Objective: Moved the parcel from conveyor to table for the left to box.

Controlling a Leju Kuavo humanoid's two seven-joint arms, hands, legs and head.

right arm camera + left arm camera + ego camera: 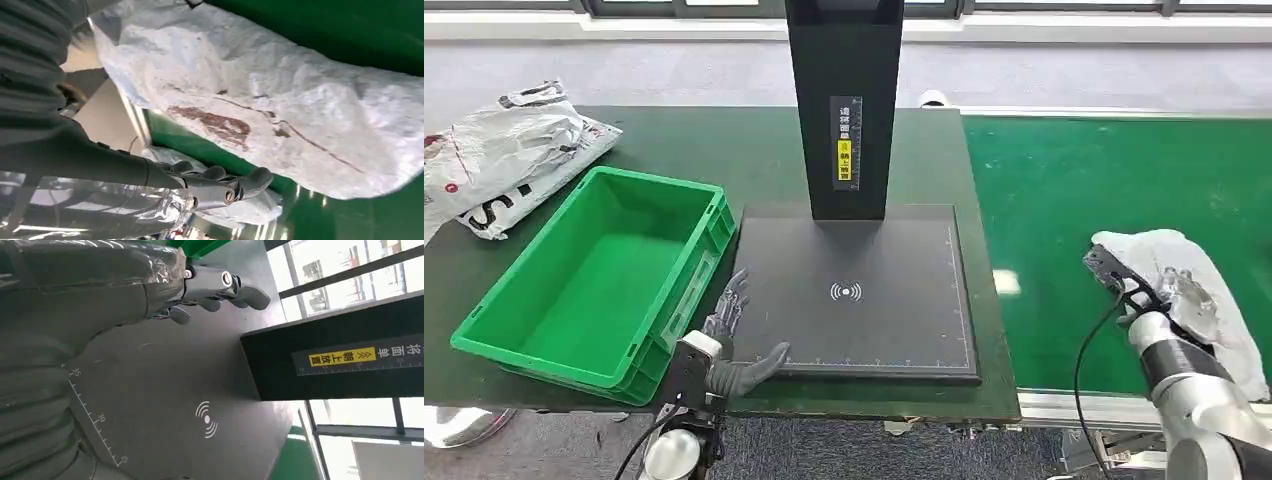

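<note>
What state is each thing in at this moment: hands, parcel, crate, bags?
Parcel: lying on the green conveyor, right hand over it.
Right hand: open over the parcel, not grasping it.
Left hand: open, holding nothing, at the scanner pad's edge.
Green crate: upright, empty.
White bags: piled behind the crate.
Scanner pad: bare.

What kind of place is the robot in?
Probably a parcel sorting station. A white parcel lies on a green conveyor, beside a black scanning pad and a green crate for packing.
</note>
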